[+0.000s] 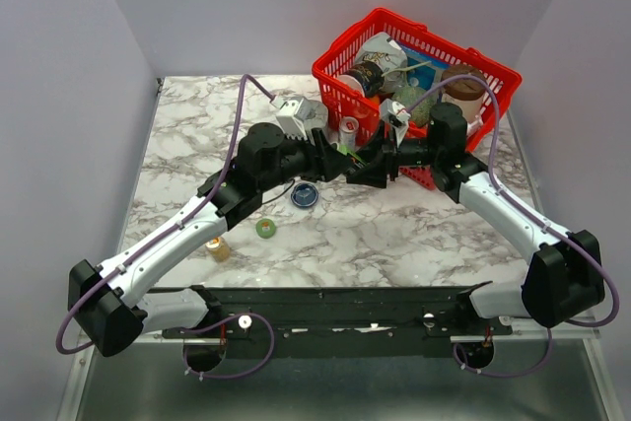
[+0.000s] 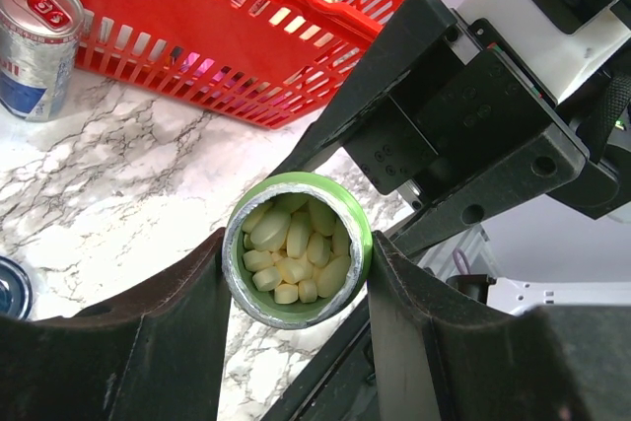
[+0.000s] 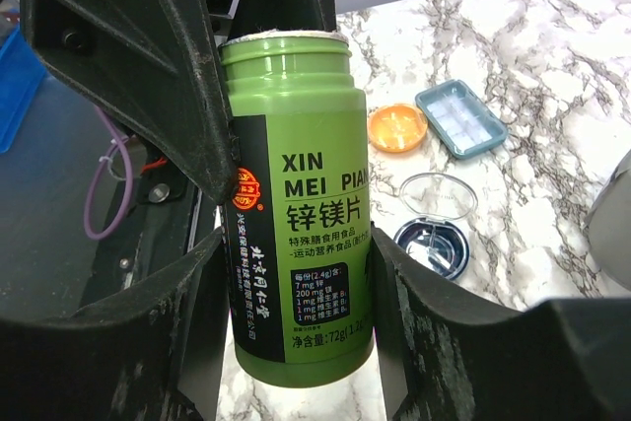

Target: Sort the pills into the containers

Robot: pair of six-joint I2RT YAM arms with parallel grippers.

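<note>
Top view: my two arms meet at mid-table just in front of the red wire basket (image 1: 340, 96). The dark blue dish (image 1: 304, 195) sits on the marble table (image 1: 414, 234) nearer the bases, apart from both claws. The orange dish I cannot place with certainty here. Left wrist view: my left claw (image 2: 296, 288) is clamped on the neck of an uncapped green pill bottle (image 2: 357, 244). The mouth faces the camera and is full of pale yellow tablets (image 2: 291, 253), held level, I judge, so none spill. My right arm's dark fingers cross behind it, with a Red Bull can (image 2: 35, 41) by the basket. Right wrist view: my right claw (image 3: 296, 263) has its pads against both sides of the labelled bottle body, so I judge this a two-claw hold, for a handover or for bracing. The orange dish (image 3: 396, 128), a teal tray (image 3: 460, 118) and a clear lid (image 3: 439, 194) lie beyond it with the blue dish. No tablets are in either dish yet.
</note>
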